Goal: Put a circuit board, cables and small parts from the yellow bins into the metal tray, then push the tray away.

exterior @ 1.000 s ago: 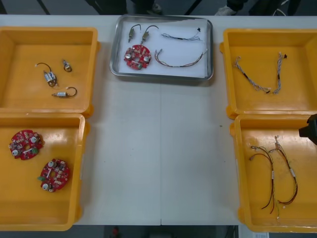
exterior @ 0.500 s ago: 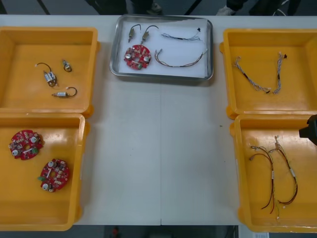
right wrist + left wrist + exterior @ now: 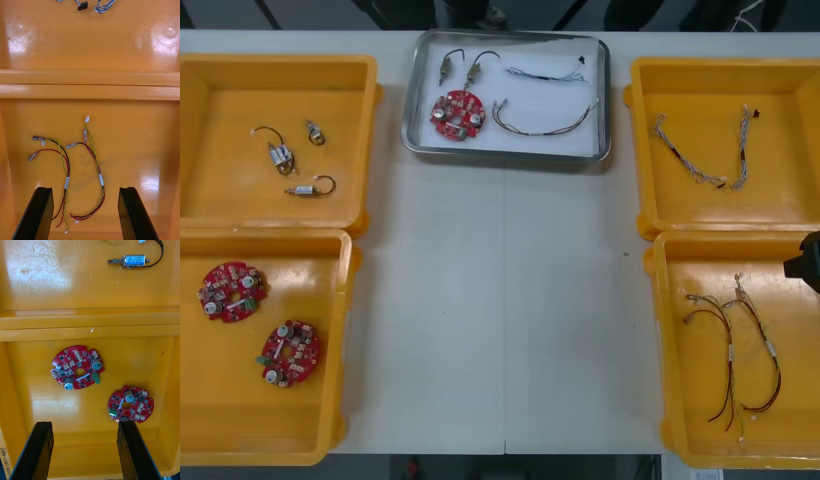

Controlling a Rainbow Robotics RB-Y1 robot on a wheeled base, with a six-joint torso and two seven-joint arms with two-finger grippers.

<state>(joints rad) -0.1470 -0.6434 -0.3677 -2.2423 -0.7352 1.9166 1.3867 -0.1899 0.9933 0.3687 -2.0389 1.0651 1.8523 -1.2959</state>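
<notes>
Rigid tray (image 3: 530, 92), upper centre, should slide: push near rim; left gripper (image 3: 84, 423) and right gripper (image 3: 84, 189) hang spread, empty, over bins (image 3: 240, 400).

Workshop bench — yellow bins (image 3: 275, 140) of circuit boards (image 3: 230, 291)

I am holding the right gripper (image 3: 85, 191) with its two black fingers (image 3: 39, 210) standing wide apart and empty, both pointing down. The left gripper (image 3: 84, 424) is hanging the same way, its own pair of fingers spread just as wide and gripping nothing. From the camera above, I am seeing a dark corner of the right arm (image 3: 807, 262) poking in at the right side; it is probably the wrist, though I cannot be sure.
</notes>
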